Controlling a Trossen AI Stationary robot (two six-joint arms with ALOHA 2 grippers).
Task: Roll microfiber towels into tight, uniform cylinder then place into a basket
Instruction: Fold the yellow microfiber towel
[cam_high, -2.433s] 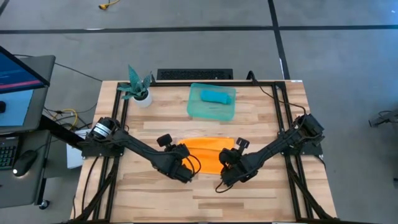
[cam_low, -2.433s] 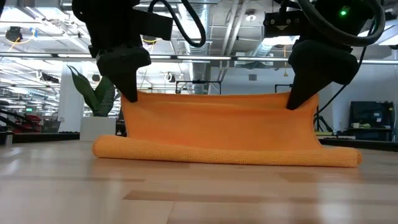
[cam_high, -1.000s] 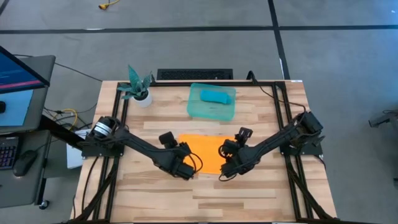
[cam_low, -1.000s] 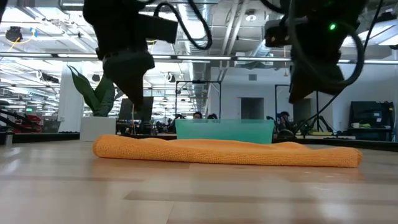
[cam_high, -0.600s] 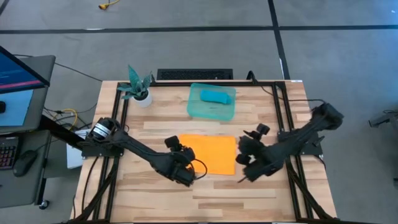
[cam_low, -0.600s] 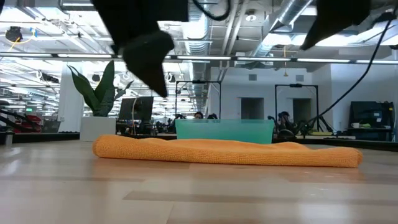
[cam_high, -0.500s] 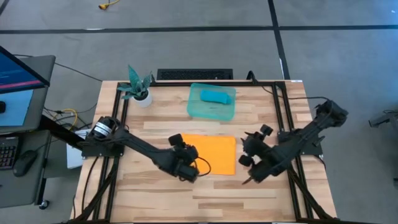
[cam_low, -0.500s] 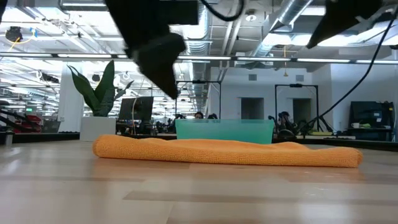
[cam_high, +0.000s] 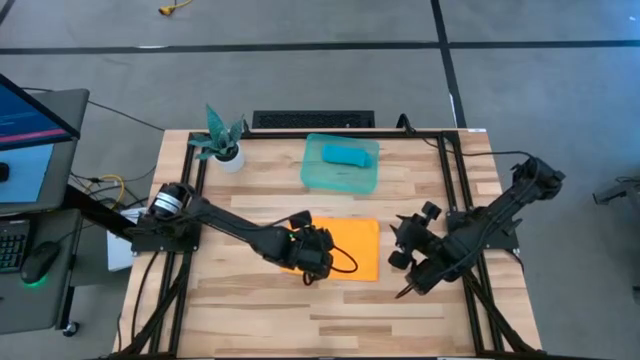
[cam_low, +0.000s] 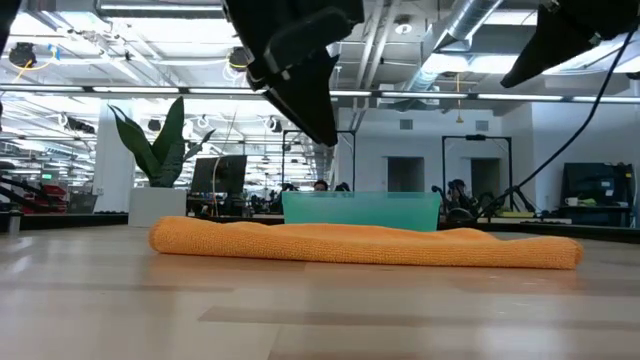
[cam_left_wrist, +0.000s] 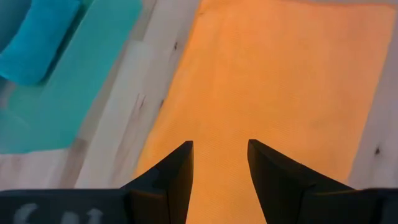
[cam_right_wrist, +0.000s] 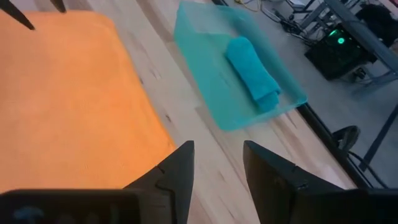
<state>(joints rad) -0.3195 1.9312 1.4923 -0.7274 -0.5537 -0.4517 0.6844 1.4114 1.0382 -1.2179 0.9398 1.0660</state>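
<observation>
Orange towel (cam_high: 345, 248) lies flat, folded, just in front of the teal basket (cam_high: 340, 176); blue towel (cam_high: 349, 154) already rolled inside.

Left gripper (cam_high: 312, 255) over the orange towel's left part, fingers parted, empty.

Right gripper (cam_high: 408, 285) off beyond its right edge, parted, empty.

Risk: one-sided pinch skews the roll, leaving it loose.

Past our right gripper (cam_right_wrist: 216, 163): orange towel and loaded basket

We see our two dark fingers (cam_right_wrist: 177, 171) parted with nothing between them, above the bare wooden desk (cam_right_wrist: 205, 155) just off the edge of the flat orange towel (cam_right_wrist: 68, 99). Beyond that edge sits the translucent teal-green basket (cam_right_wrist: 211, 87), with the rolled turquoise-blue towel (cam_right_wrist: 252, 73) lying inside it. Behind the desk edge are cables and dark equipment with a green light (cam_right_wrist: 341, 41).
</observation>
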